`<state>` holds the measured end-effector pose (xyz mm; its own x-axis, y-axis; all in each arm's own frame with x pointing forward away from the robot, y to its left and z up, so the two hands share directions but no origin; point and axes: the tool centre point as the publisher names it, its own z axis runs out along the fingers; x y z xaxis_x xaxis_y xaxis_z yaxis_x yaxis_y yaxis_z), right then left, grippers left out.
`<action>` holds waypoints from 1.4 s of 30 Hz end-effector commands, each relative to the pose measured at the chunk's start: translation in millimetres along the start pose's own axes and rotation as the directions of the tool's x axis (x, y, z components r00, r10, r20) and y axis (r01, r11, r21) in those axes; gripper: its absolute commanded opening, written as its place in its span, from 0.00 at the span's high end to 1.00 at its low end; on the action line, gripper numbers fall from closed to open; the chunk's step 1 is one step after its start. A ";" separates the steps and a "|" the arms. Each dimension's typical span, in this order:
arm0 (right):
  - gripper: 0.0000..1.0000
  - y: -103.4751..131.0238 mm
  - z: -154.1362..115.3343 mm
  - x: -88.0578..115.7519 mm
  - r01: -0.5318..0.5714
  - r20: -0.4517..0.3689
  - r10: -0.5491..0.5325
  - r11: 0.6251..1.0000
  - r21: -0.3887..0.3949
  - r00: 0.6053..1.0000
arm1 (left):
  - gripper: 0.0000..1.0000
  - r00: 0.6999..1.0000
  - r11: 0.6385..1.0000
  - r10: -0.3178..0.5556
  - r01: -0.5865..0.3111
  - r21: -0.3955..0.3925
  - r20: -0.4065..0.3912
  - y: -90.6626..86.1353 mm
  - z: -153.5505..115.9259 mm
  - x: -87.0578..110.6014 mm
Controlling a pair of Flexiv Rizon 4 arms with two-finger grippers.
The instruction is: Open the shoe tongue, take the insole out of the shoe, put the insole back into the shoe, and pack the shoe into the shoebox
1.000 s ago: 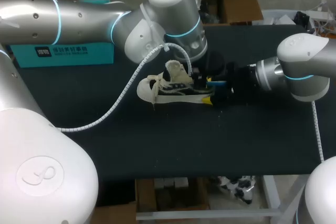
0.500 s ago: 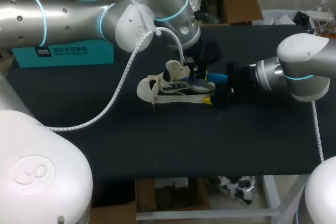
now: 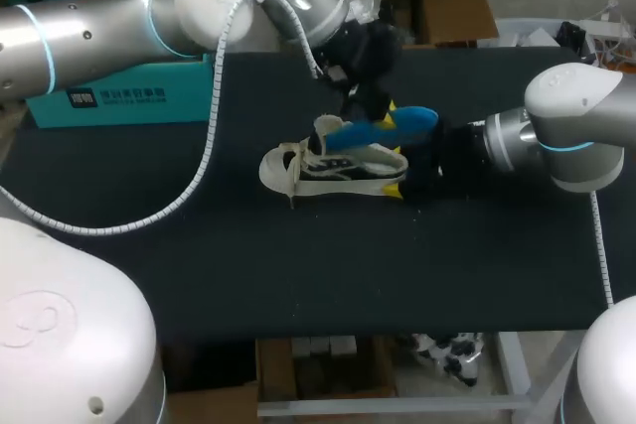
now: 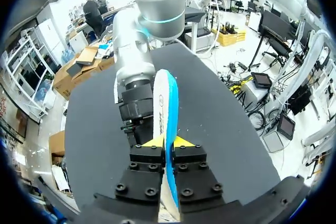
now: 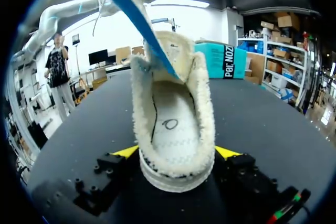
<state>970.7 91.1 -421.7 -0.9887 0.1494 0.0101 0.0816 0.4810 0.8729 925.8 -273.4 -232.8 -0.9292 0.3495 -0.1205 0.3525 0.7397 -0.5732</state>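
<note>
Blue insole [image 3: 383, 129] looks nearly out: left tool [image 4: 167, 141] pinches it tight, its low end at the opening of the shoe [image 3: 328, 168] on the counter [image 3: 298, 275]. Heel is clamped in right tool [image 5: 177, 152], probably to steady it. Shoebox [image 3: 129, 101] sits behind.

Bright, even light from overhead (blown white in both wrist views) leaves the table [image 3: 298, 275] faintly shadowed

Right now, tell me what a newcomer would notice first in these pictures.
The bright blue insole, pinched in the left hand, slants up out of the cream shoe at the middle of the table. The right hand clamps that shoe at its heel.
</note>
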 end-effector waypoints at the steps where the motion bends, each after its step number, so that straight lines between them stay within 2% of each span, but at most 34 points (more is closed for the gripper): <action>1: 1.00 -3.0 -7.8 2.9 0.013 0.012 -0.012 1.000 -0.005 1.000 | 1.00 1.000 0.999 0.023 -0.022 0.042 -0.017 -10.3 -9.3 5.1; 4: 1.00 -3.2 -10.8 3.0 0.018 0.015 -0.018 1.000 -0.004 1.000 | 1.00 0.999 0.996 0.039 -0.037 0.076 -0.033 -19.7 -12.8 7.5; 5: 0.71 -3.5 -11.4 3.0 0.020 0.015 -0.020 1.000 -0.005 1.000 | 1.00 0.998 0.995 0.045 -0.042 0.089 -0.040 -22.4 -13.8 8.2; 6: 0.27 -3.7 -11.8 2.9 0.022 0.014 -0.022 1.000 -0.005 1.000 | 1.00 0.997 0.994 0.052 -0.047 0.101 -0.049 -24.7 -14.9 8.8; 7: 0.00 -3.8 -12.3 2.9 0.022 0.013 -0.022 1.000 -0.005 1.000 | 1.00 0.997 0.992 0.057 -0.051 0.113 -0.056 -26.7 -15.9 9.3; 19: 0.00 -6.4 -34.1 7.4 0.033 0.026 -0.034 0.999 0.011 0.999 | 1.00 0.985 0.963 0.120 -0.086 0.256 -0.122 -53.2 -39.7 11.5; 24: 0.00 -1.6 -51.8 2.8 0.057 0.024 -0.058 0.997 0.046 0.998 | 1.00 0.985 0.948 0.099 -0.050 0.316 -0.142 -67.2 -61.9 1.8; 34: 0.00 26.3 -99.6 -14.3 0.115 -0.019 -0.113 0.973 0.202 0.993 | 1.00 0.985 0.948 0.099 -0.050 0.316 -0.142 -67.2 -61.9 1.8; 39: 0.00 33.9 -111.0 -25.6 0.150 -0.058 -0.140 0.961 0.234 0.988 | 1.00 0.985 0.948 0.099 -0.050 0.316 -0.142 -67.2 -61.9 1.8; 41: 0.00 34.3 -112.7 -32.1 0.155 -0.077 -0.140 0.957 0.247 0.987 | 1.00 0.990 0.924 0.072 -0.021 0.381 -0.120 -58.3 -69.9 4.3; 42: 0.00 35.3 -113.1 -35.2 0.161 -0.086 -0.144 0.955 0.249 0.986 | 1.00 0.995 0.911 0.058 -0.020 0.411 -0.080 -53.9 -74.7 6.7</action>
<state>983.8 6.4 -341.2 -0.9945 0.0309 -0.0997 -0.0506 0.6929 0.7192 909.7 -286.8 -136.9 -0.8715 0.4868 -0.0584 0.3265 0.4873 -0.8099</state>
